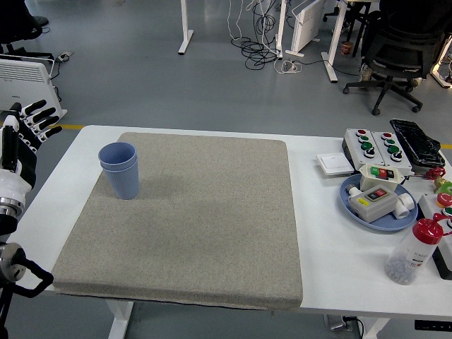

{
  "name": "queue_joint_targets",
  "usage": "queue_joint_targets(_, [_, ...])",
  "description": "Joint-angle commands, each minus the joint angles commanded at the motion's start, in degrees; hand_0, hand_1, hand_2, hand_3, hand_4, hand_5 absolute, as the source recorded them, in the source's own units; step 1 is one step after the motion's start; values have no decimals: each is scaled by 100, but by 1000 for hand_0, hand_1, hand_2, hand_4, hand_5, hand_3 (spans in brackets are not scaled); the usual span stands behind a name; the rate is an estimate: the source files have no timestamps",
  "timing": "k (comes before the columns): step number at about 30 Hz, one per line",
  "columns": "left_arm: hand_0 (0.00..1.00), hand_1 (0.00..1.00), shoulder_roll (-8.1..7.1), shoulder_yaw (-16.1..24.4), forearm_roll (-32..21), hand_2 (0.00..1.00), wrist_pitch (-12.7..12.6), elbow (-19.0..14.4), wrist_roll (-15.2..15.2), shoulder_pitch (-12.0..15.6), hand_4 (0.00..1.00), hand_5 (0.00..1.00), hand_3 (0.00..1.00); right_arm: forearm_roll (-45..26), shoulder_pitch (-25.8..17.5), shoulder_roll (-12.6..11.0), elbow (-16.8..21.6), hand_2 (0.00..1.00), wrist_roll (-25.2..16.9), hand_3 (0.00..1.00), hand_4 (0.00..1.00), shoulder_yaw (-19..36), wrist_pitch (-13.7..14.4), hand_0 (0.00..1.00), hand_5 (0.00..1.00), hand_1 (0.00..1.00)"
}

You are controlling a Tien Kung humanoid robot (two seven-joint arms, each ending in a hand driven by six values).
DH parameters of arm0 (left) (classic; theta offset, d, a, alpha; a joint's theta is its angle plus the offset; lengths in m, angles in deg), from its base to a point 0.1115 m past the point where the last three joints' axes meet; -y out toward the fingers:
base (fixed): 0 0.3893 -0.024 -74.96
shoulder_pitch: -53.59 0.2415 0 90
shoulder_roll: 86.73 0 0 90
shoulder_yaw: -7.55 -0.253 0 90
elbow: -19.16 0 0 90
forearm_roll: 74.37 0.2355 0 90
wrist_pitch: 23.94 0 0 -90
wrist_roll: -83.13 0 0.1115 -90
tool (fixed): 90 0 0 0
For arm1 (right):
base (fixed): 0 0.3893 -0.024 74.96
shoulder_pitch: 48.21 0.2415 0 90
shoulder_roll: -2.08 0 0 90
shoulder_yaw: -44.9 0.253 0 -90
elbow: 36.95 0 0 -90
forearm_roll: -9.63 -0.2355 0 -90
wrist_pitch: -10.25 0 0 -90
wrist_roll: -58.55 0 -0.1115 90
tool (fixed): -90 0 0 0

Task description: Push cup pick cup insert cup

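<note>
Two blue cups, one nested inside the other, stand upright on the far left part of the grey mat. My left hand is at the picture's left edge, off the table's side and well clear of the cups, its black-tipped fingers spread and holding nothing. The right arm does not show.
On the right of the white table are a blue plate with plastic bottles, a grey button panel, a white switch plate and a red-capped bottle. An office chair stands beyond the table.
</note>
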Motion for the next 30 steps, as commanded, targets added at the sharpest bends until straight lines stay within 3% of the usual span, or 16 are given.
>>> queue_joint_targets(2, [737, 773, 58, -22, -484, 778, 88, -3, 163, 217, 581, 998, 744, 21, 2, -1, -2, 656, 2, 587, 83, 15, 0, 704, 462, 641])
queue_joint_targets(3, [819, 851, 50, -70, -708, 877, 109, -8, 233, 297, 589, 998, 832, 35, 3, -1, -3, 656, 5, 587, 83, 22, 0, 704, 464, 641])
queue_joint_targets(8, [819, 851, -88, -391, -1737, 877, 240, -56, 407, 669, 589, 998, 832, 67, 4, -7, -5, 656, 7, 587, 83, 38, -1, 704, 464, 641])
queue_joint_targets(9, [883, 873, -115, -445, -1787, 917, 277, -30, 374, 719, 591, 998, 871, 61, 7, -10, -5, 656, 3, 587, 83, 34, -2, 704, 460, 641])
queue_joint_targets(16, [904, 889, -95, -422, -1676, 945, 300, 220, 219, 711, 595, 998, 899, -29, 53, -23, -5, 656, -30, 587, 83, -28, -3, 703, 463, 641])
queue_joint_targets(30, [905, 892, -56, -527, -1628, 947, 271, 348, 204, 653, 599, 998, 904, -61, 117, -31, -7, 655, -37, 587, 83, -46, -3, 703, 461, 641])
